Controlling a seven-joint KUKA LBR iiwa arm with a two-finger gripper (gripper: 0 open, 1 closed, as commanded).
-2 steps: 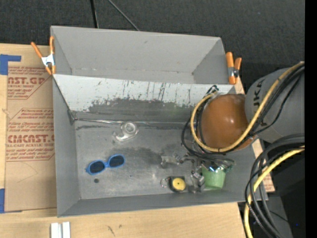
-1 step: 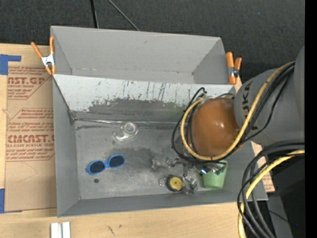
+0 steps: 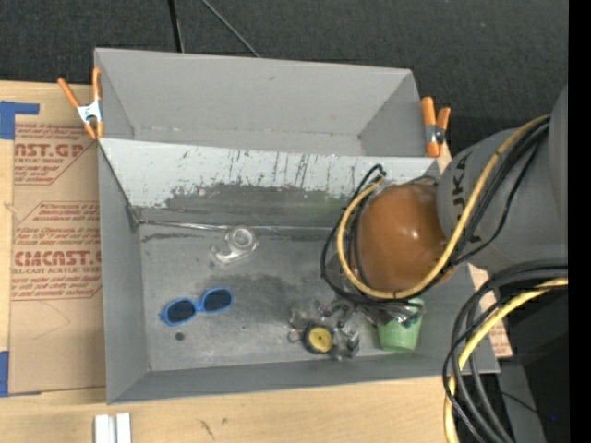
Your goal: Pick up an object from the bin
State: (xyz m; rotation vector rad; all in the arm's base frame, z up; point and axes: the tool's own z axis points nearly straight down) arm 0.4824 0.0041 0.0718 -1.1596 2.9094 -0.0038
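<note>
My gripper point(image 3: 337, 326) is low in the bin's front right part, under the arm's brown dome. A small yellow round piece point(image 3: 319, 340) lies right at its tip, near the front wall; whether it is held is hidden by dark metal parts. A green cylindrical thing point(image 3: 400, 332) stands just right of the gripper, against the right wall.
A pair of blue sunglasses point(image 3: 197, 306) lies on the floor at the front left. A small clear plastic piece point(image 3: 235, 245) rests near the back wall, left of centre. The arm and its cables cover the bin's right side.
</note>
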